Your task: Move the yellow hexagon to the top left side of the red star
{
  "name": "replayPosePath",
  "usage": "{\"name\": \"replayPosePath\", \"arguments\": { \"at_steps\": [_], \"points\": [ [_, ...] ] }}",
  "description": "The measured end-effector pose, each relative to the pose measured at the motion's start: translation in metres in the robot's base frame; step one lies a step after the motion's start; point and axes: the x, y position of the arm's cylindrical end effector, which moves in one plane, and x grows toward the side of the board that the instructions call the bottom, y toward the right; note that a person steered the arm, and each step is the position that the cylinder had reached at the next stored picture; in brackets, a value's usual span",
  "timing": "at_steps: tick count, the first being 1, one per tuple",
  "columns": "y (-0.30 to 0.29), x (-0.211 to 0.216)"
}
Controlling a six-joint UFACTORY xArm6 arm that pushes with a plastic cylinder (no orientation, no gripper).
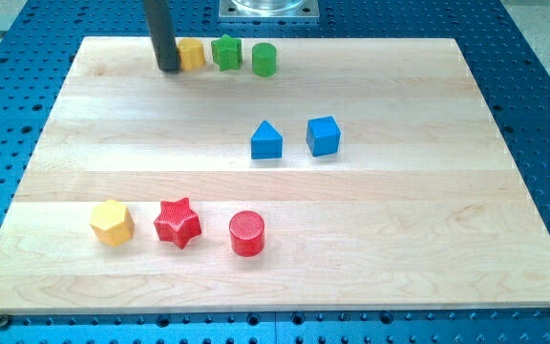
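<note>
While yellow hexagon sits level-left of red star, task undone; my tip far off at view's top beside yellow block; no pincer, bare rod; push up-left remains

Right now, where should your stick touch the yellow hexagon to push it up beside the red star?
I'd press my tip against the yellow hexagon on its lower flat side and come from the view's bottom. It sits just left of the red star, so pushing upward should carry it to the star's top left.
</note>
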Motion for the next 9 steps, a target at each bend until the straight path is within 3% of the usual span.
{"name": "replayPosePath", "arguments": {
  "at_steps": [6, 8, 9],
  "points": [
    [-0.003, -0.006],
    [-0.049, 0.039],
    [-0.051, 0.101]
  ]
}}
